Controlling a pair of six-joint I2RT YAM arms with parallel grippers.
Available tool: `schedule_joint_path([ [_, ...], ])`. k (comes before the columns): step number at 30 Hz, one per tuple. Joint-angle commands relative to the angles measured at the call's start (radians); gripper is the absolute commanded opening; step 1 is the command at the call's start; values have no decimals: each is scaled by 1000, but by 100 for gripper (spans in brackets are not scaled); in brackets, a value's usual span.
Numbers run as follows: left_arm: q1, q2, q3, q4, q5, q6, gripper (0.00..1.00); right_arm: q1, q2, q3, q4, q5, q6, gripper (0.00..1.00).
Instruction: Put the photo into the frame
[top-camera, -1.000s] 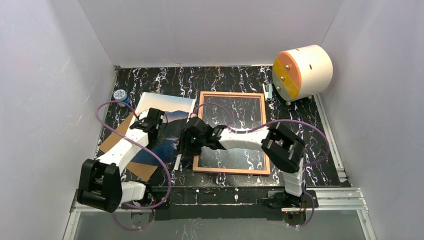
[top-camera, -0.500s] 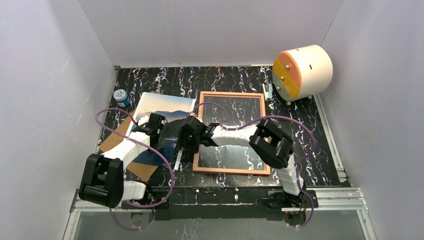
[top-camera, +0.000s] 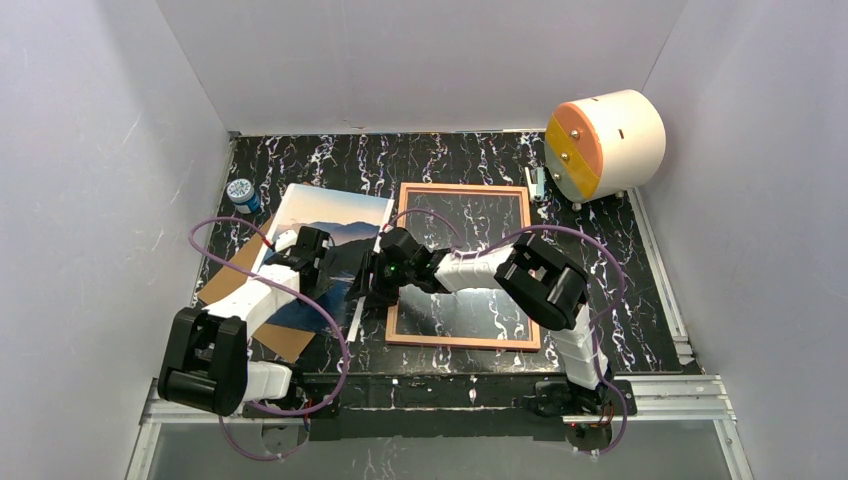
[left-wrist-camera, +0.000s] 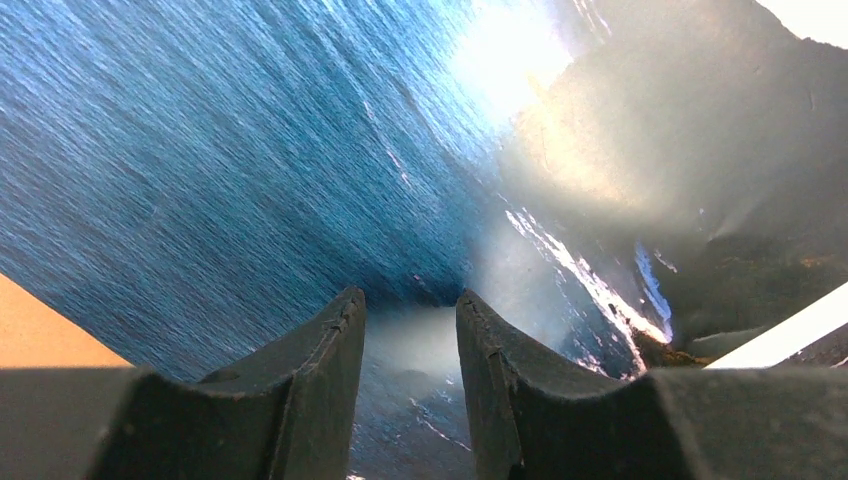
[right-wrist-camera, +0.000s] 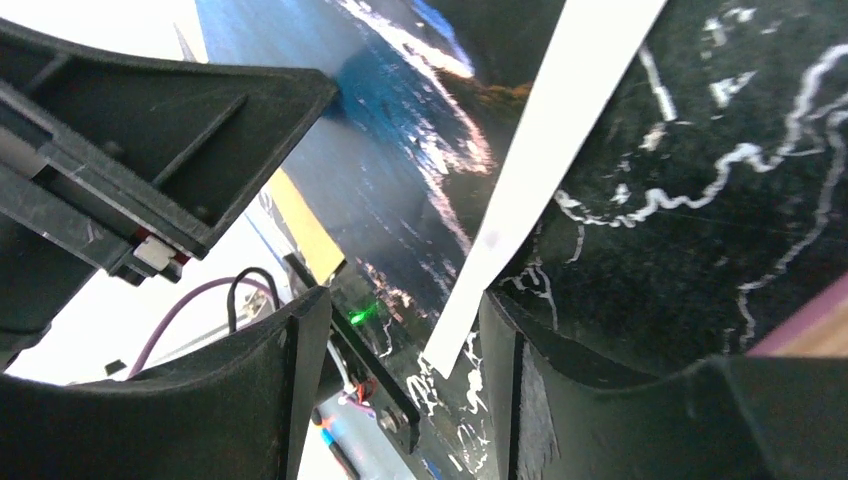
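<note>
The photo (top-camera: 330, 215) lies face up on the left, over the brown backing board (top-camera: 225, 275). The pink frame (top-camera: 463, 188) lies flat to its right. My left gripper (top-camera: 320, 266) stands on the photo's middle; the left wrist view shows its fingers (left-wrist-camera: 410, 305) a little apart with their tips on the blue sea (left-wrist-camera: 250, 150) and nothing between them. My right gripper (top-camera: 367, 287) is at the photo's right edge near its front corner. In the right wrist view it (right-wrist-camera: 400, 305) is open, and the photo's white edge strip (right-wrist-camera: 530, 190) runs between the fingers, touching neither.
A white drum with an orange face (top-camera: 605, 145) stands at the back right. A small blue-and-white jar (top-camera: 241, 192) sits at the back left by the photo. A small pale clip (top-camera: 536, 182) lies by the frame's far right corner. Walls close in left and right.
My right gripper has come down a little at the photo's right edge, its elbow swinging left. My left gripper has come down slightly on the photo.
</note>
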Motion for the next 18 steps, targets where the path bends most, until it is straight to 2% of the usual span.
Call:
schedule_joint_path([
  [1, 4, 31, -62, -23, 77, -27, 36, 7, 4, -17, 164, -87, 12, 65],
  [7, 4, 15, -68, -29, 82, -25, 36, -4, 6, -72, 329, -118, 87, 64],
  [12, 4, 8, -69, -35, 79, -26, 35, -4, 26, -58, 265, -82, 108, 63],
  [16, 5, -16, -62, -47, 82, -26, 35, -4, 57, -64, 263, -52, 155, 53],
  [18, 5, -30, -36, -74, 81, -10, 34, -8, 77, -76, 354, -53, 165, 42],
])
